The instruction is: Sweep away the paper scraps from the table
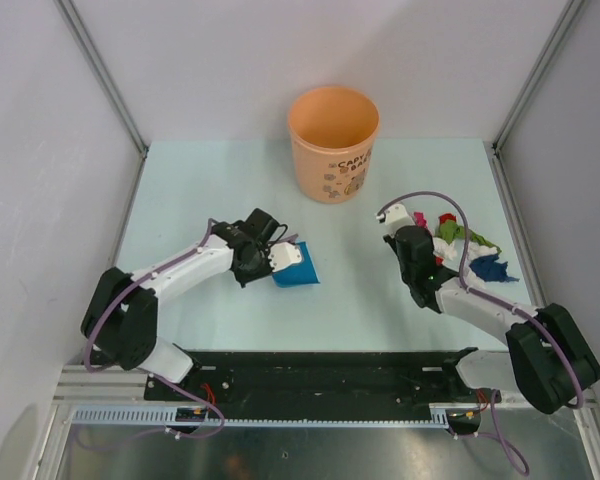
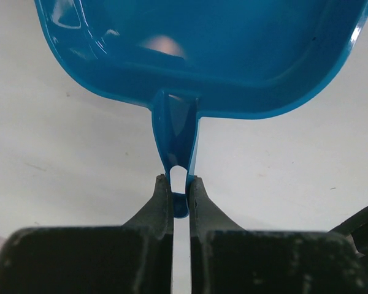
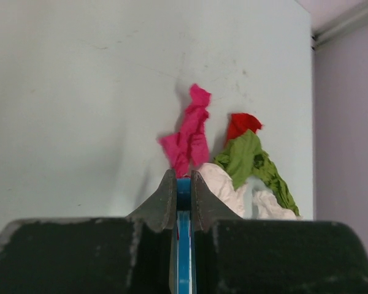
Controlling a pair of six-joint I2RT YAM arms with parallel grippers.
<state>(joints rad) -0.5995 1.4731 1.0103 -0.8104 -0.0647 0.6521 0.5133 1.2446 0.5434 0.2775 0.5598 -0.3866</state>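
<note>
Grey walls point(image 1: 40, 150) with metal corner posts box in a pale mint table point(image 1: 210, 180); a black and metal rail point(image 1: 310, 372) runs along its near edge. From the top view, an orange bucket point(image 1: 332, 140) stands upright at the far centre. I read "CAPY" on its side, then a line starting "BA"; the rest curves out of sight. The left gripper point(image 1: 278, 262) carries a blue dustpan point(image 1: 298, 268) left of centre, well apart from the scraps point(image 1: 465, 245). These lie bunched near the right edge, pink, red, green, white and dark blue, just beyond the right gripper point(image 1: 408, 228).

Left wrist view: the fingers point(image 2: 162, 199) are clenched on the dustpan's handle, its tray point(image 2: 233, 55) directly ahead over bare table. No writing is legible.

Right wrist view: the fingers point(image 3: 167, 199) are clamped on a thin blue strip point(image 3: 183, 245), too little of it in view to identify. The pink scrap point(image 3: 190, 131) lies straight ahead of the fingertips; I cannot tell whether it touches them. White point(image 3: 224, 184), green point(image 3: 251, 159) and red point(image 3: 242, 122) scraps lie to its right, near the wall.
</note>
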